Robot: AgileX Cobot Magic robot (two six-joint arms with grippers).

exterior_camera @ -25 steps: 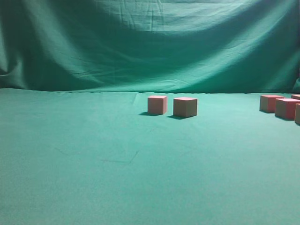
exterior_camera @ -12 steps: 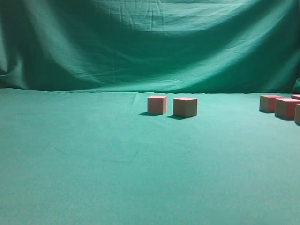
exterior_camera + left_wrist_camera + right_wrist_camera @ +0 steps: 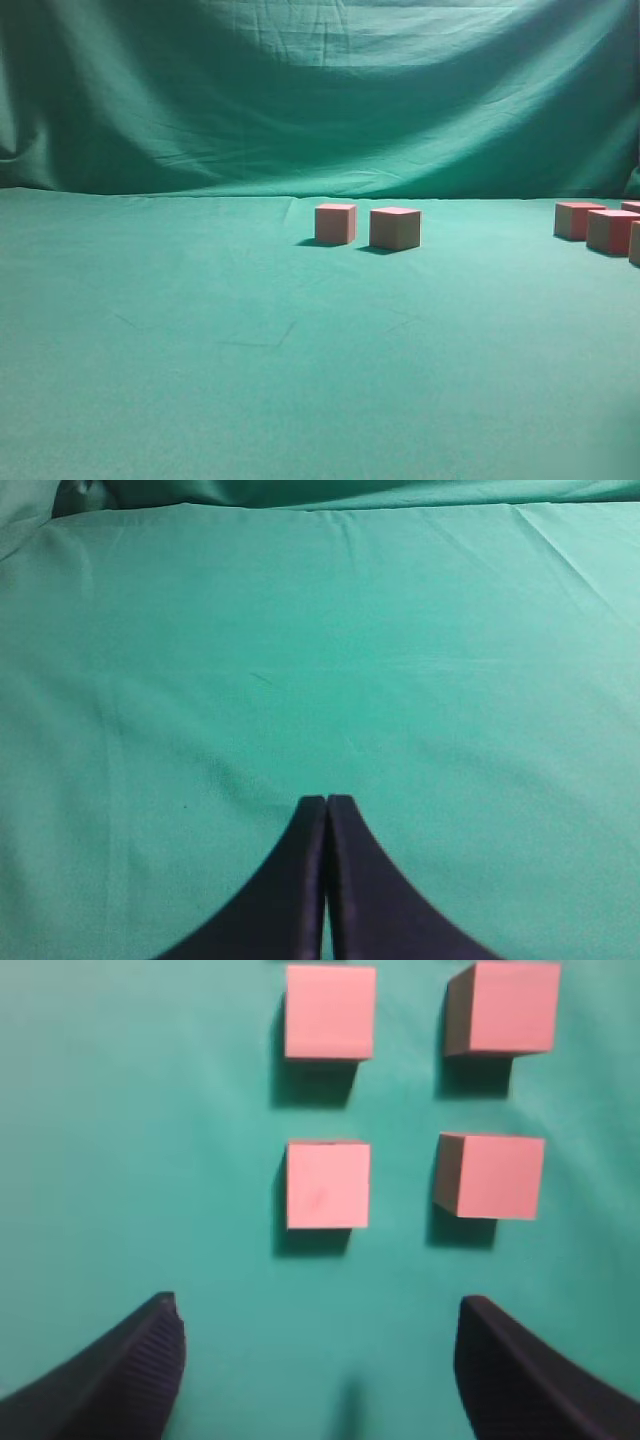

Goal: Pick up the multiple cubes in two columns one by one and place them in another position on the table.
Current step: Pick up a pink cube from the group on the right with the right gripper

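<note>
Table: broad flat surface of smooth green cloth, filling the lower part of the exterior view. A wrinkled green backdrop cloth hangs behind its far edge.

Cubes, middle pair: two pinkish-red cubes side by side near the far middle of the table, the left cube just apart from the right cube, neither touching the other.

Cubes, right group: further cubes at the far right edge of the exterior view, partly cut off by the frame. The right wrist view shows four of them resting on the cloth in two columns of two, spaced apart.

Left gripper: dark fingers pressed together, holding nothing, above bare green cloth.

Right gripper: dark fingers spread wide, holding nothing, poised on the near side of the four-cube block and touching none of the cubes.
</note>
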